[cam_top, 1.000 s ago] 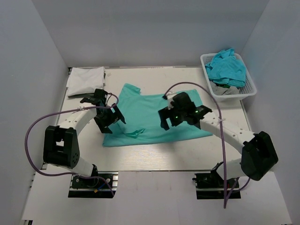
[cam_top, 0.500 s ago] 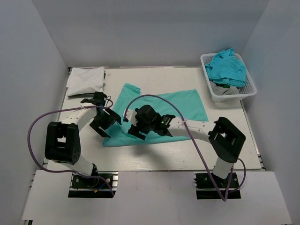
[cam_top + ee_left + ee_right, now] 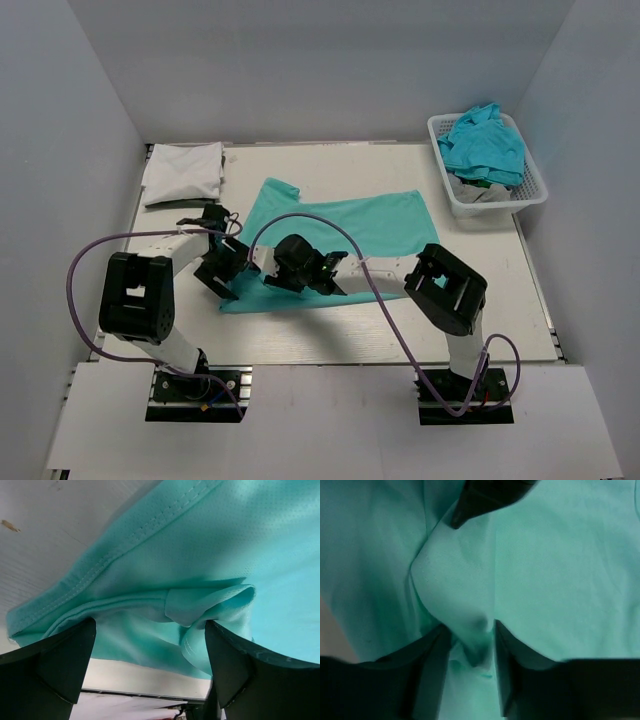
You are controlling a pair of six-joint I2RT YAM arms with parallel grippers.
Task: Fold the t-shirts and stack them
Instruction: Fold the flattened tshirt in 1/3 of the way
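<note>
top external: a teal-green t-shirt (image 3: 370, 225) lies spread on the white table (image 3: 330, 335), across the middle, one sleeve pointing toward the far side. both arms reach in over its near left corner. the left gripper (image 3: 222, 272) sits at the shirt's left edge, and the right gripper (image 3: 275, 275) is just beside it, over the cloth. from here i cannot tell how either pair of jaws stands. a folded white t-shirt (image 3: 183, 170) rests at the far left corner of the table, well apart from the teal one. at the far right stands a white lattice basket (image 3: 535, 190) holding crumpled turquoise-blue t-shirts (image 3: 485, 145) on top of something grey (image 3: 480, 192).

left wrist: the left gripper (image 3: 150, 624) is spread wide, its two dark fingers (image 3: 60, 665) standing either side of the shirt's edge. between them the teal cloth (image 3: 225, 545) shows a stitched hem and a small loose fold curling over. bare table (image 3: 45, 540) shows beyond the hem. the fingers hold nothing.

right wrist: the right gripper (image 3: 470, 627) is partly drawn in, and a raised ridge of the teal cloth (image 3: 560, 570) fills the gap between its fingers (image 3: 425, 670), pinched up from the flat fabric around it. a dark pointed shape (image 3: 490, 495) pokes in at the top edge; i cannot tell what it is.
</note>
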